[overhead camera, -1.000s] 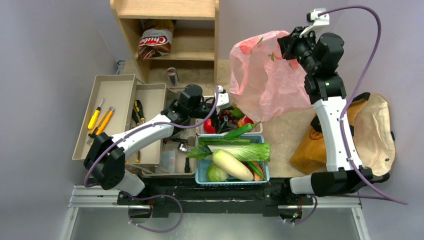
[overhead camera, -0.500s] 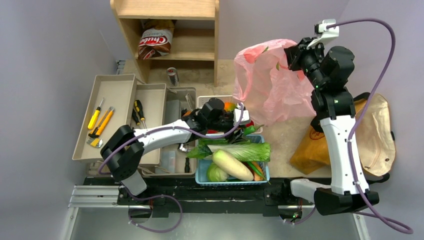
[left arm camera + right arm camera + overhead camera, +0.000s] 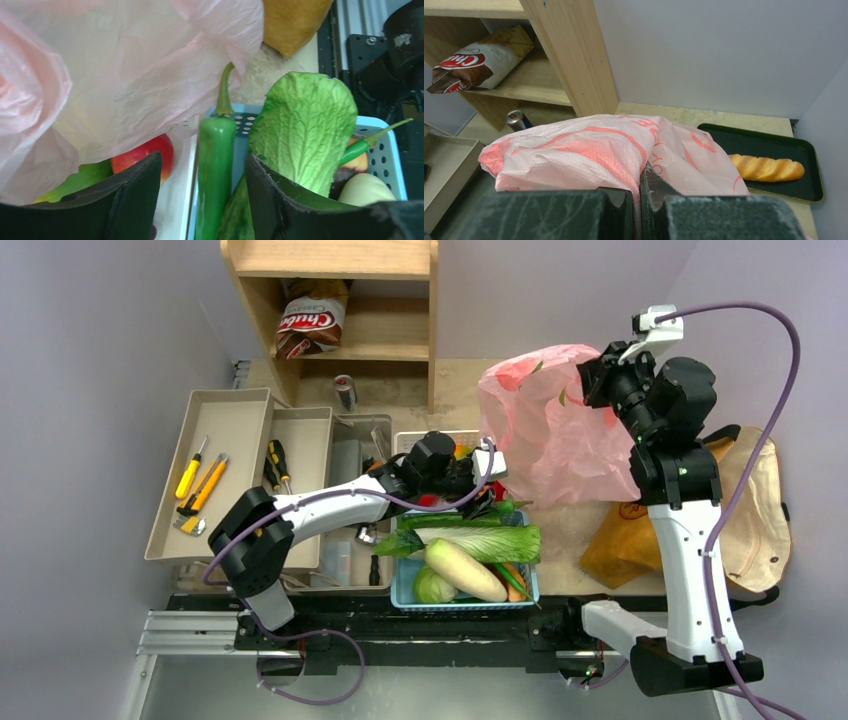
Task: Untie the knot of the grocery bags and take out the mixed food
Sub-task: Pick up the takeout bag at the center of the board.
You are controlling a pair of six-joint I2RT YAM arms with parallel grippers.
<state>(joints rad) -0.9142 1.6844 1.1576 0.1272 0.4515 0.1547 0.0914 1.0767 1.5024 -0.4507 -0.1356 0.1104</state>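
Observation:
My right gripper is raised at the back right, shut on a fold of the thin pink bag, which hangs from it. The pinch shows in the right wrist view, with the pink bag bunched over the fingers. No knot shows. My left gripper is low by the bag's bottom edge. In the left wrist view its jaws stand apart around a long green vegetable with a curved stem. A red apple lies left of it, napa cabbage right. The brown fabric bag lies at the right.
A blue basket holds cabbage, daikon and carrot. Grey trays with tools sit at the left. The wooden shelf holds a Chubs bag, with a can below. A beige tote lies right. Bread lies on a dark tray.
My left arm has moved slightly right and down, over the food under the bag, and its jaws have narrowed. My right arm has carried the pink bag towards me.

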